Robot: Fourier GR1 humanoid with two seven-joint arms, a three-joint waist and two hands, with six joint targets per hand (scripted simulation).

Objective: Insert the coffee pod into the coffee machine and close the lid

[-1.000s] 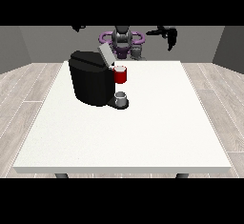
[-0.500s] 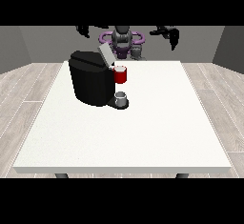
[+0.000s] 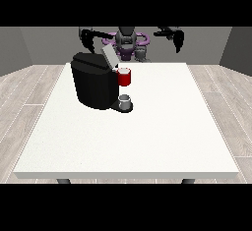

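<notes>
The black coffee machine (image 3: 93, 85) stands on the white table (image 3: 147, 136), left of the middle. Its grey lid (image 3: 109, 57) is tilted up and open, above the red brew head (image 3: 124, 77). A small grey cup (image 3: 125, 101) sits on the machine's base under the head. A small grey part of the robot's lower body shows beyond the far table edge. The hand at the view's left (image 3: 88, 39) hangs in the air behind the machine, fingers relaxed downward and holding nothing. The hand at the view's right (image 3: 177, 41) hangs likewise, well right of the machine.
The robot's purple-and-grey torso (image 3: 127, 42) rises behind the far table edge. The table's white top stretches to the right of the machine and towards the camera. Wooden floor surrounds the table.
Both hands have sunk a little. The one at the view's left has drifted slightly towards the machine. The machine, lid and cup have not moved.
</notes>
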